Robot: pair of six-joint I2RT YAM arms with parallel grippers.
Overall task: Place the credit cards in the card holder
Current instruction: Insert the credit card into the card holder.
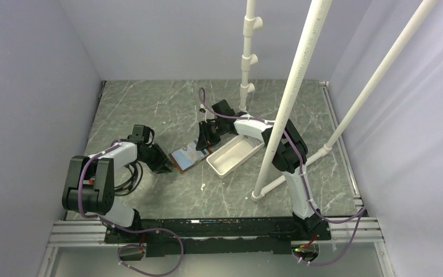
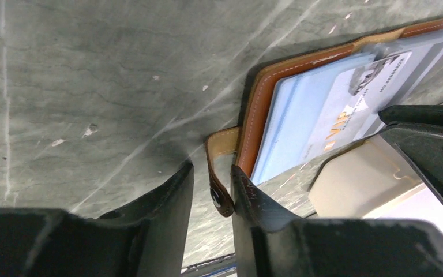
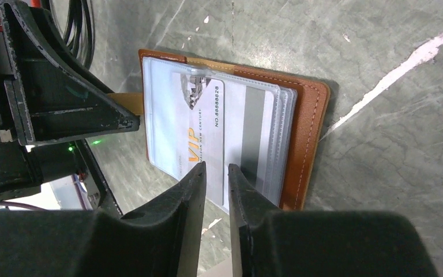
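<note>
Card holder (image 1: 188,156) open mid-frame beside white tray (image 1: 233,154), VIP card (image 3: 205,121) already sleeved — left gripper (image 2: 211,176) straddles strap (image 2: 222,138), grip unclear; right gripper (image 3: 216,173) slit-open, empty — other cards unseen.

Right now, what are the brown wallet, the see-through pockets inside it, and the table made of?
The card holder looks like matte tan leather, pale stitching along its edge; maybe faux. Its sleeves are clear glossy plastic: the VIP card shows through. The tabletop is grey-green with white veins, like marble or printed laminate.
</note>
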